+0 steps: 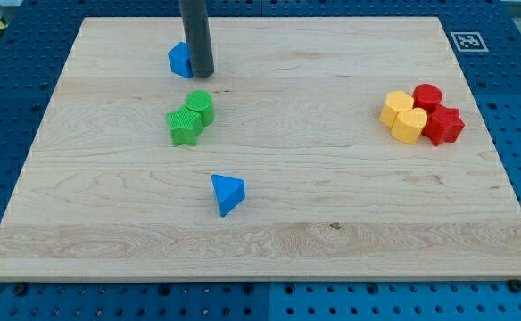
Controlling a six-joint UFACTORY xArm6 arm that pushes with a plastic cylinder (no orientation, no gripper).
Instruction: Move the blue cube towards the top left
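- Upright dark rod, coming straight down from the view's top edge, with my tip (203, 74) planted on the wooden desk (332, 205) in its upper-left part.
- End effector: a plain rod only, no jaws to stand apart or together, clamped on nothing.
- Pressed against the right side of the blue cube (179, 60), tip just at the cube's lower right; rod partly hiding the cube's right face.
- Blue cube well up toward the view's top left, near the desk's far edge, apart from every other block.
- Below the tip, a little toward the view's bottom: green cylinder (199, 106) and green star-shaped block (183, 127), touching each other, the star to the lower left of the cylinder.
- Farther down, near the desk's middle: blue triangular block (227, 193), alone.
- At the view's right, well apart from the tip: a tight cluster of two yellow blocks (402, 116) on the left and two red blocks (436, 113) on the right, all touching; exact shapes hard to make out.
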